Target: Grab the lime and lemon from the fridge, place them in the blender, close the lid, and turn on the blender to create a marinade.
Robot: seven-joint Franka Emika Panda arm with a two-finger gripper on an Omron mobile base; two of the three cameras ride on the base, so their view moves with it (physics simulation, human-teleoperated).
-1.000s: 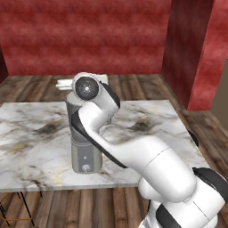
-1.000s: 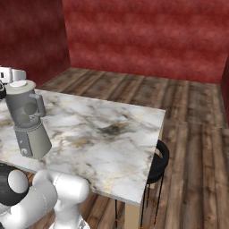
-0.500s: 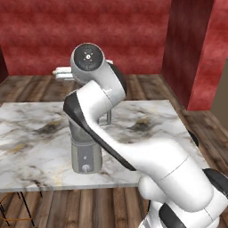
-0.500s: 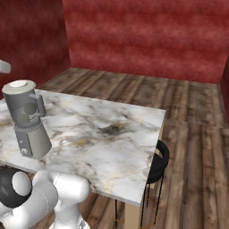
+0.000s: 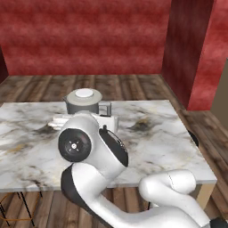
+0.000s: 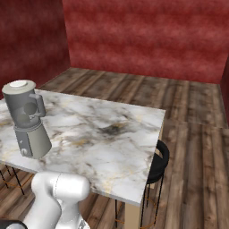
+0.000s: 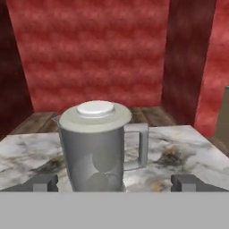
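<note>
The blender [image 6: 27, 120] stands on the marble table's left part, its grey base [image 6: 34, 141] under the smoky jar [image 7: 93, 154]. The white lid [image 7: 95, 108] sits flat on the jar's mouth, also visible as the lid [image 5: 84, 93] behind my arm. Two dim round shapes [image 7: 100, 166] show through the jar wall; I cannot tell lime from lemon. My gripper [image 7: 114, 183] is open and faces the jar from the front at jar height. Its fingertips [image 7: 44, 182] stand wide apart with nothing gripped. The fridge is out of view.
The marble table [image 6: 112, 134] stretches to the right of the blender. A black stool [image 6: 159, 157] stands at the table's right edge. My white elbow [image 5: 89, 147] bulks in front of the blender. Red walls close the room behind a wooden floor.
My arm has folded down: the elbow dropped from above the blender to the table's front edge, and the hand came down in front of the jar. The gripper stayed open; the blender has not moved.
</note>
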